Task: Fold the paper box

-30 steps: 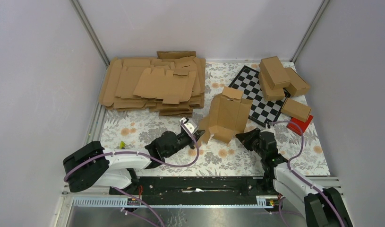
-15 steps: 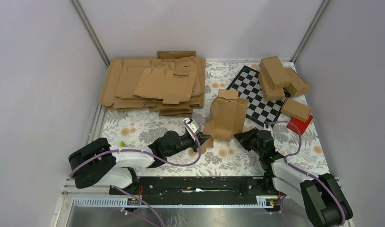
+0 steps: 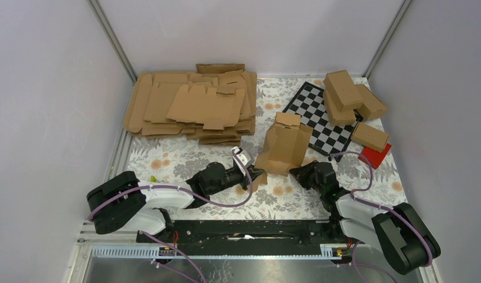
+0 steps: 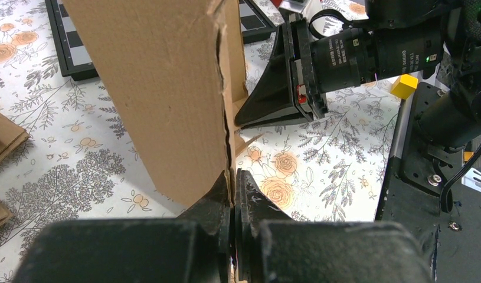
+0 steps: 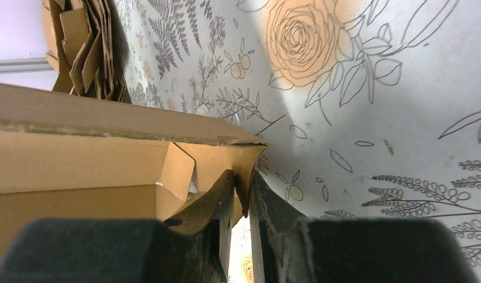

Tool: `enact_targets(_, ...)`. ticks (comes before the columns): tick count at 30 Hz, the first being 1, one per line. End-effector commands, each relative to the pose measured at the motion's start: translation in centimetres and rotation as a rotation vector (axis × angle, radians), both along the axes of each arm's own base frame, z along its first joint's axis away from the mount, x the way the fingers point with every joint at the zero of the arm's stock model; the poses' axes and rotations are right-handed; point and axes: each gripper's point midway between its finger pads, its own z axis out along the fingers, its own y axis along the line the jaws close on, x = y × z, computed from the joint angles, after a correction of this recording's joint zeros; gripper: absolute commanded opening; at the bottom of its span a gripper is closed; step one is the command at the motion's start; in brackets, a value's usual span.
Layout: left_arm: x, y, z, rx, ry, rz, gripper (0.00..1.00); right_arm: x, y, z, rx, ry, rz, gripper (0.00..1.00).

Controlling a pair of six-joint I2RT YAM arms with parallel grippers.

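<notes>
Left hand (image 4: 233,180) is clenched on the bottom edge of the paper box (image 3: 283,144), with the cardboard pinched between its pressed-together fingers. Right hand (image 5: 242,191) grips a lower corner flap of the same box from the opposite side, its fingers nearly closed on the sheet. Half-formed, the box stands tilted on the floral worktop (image 3: 167,159) between the two hands. Beyond the left hand lies a heap of flat blanks (image 3: 190,106). Beyond the right hand are a checkerboard (image 3: 323,127), folded cartons (image 3: 347,94) and a red block (image 3: 376,157).
</notes>
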Motion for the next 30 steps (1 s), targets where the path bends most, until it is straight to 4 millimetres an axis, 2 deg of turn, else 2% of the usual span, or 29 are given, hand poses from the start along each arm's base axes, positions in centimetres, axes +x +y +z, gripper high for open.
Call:
enact_targets(1, 0.2, -0.6, 1.4, -0.021, -0.016, -0.01, 0.0, 1.3, -0.5, 1.2, -0.003, -0.048, -0.064, 0.22)
enact_targets(3, 0.3, -0.6, 1.2, -0.01, -0.014, -0.004, 0.0, 1.3, -0.8, 1.3, -0.01, -0.054, -0.074, 0.24)
enact_targets(6, 0.6, -0.6, 1.0, 0.008, -0.011, 0.008, 0.0, 1.0, -1.1, 1.0, -0.02, -0.05, -0.08, 0.37)
enact_targets(11, 1.0, -0.3, 0.7, 0.032, -0.016, 0.03, 0.0, 0.6, -2.0, 0.5, -0.046, -0.052, -0.105, 0.49)
enact_targets(14, 1.4, -0.1, 0.5, 0.063, -0.021, 0.048, 0.0, 0.1, -2.7, 0.2, -0.104, -0.074, -0.088, 0.64)
enact_targets(18, 1.5, 0.1, 0.3, 0.079, -0.026, 0.055, 0.0, -0.5, -3.4, 0.6, -0.188, -0.118, -0.044, 0.77)
enact_targets(22, 1.5, 0.1, 0.2, 0.087, -0.027, 0.052, 0.0, -0.6, -4.0, 2.5, -0.256, -0.203, -0.012, 0.84)
enact_targets(28, 1.5, 0.1, 0.2, 0.093, -0.028, 0.053, 0.0, -0.5, -4.8, 5.5, -0.339, -0.291, 0.009, 0.89)
enact_targets(30, 1.5, 0.1, 0.1, 0.094, -0.029, 0.052, 0.0, -0.6, -5.2, 5.4, -0.383, -0.267, 0.026, 0.9)
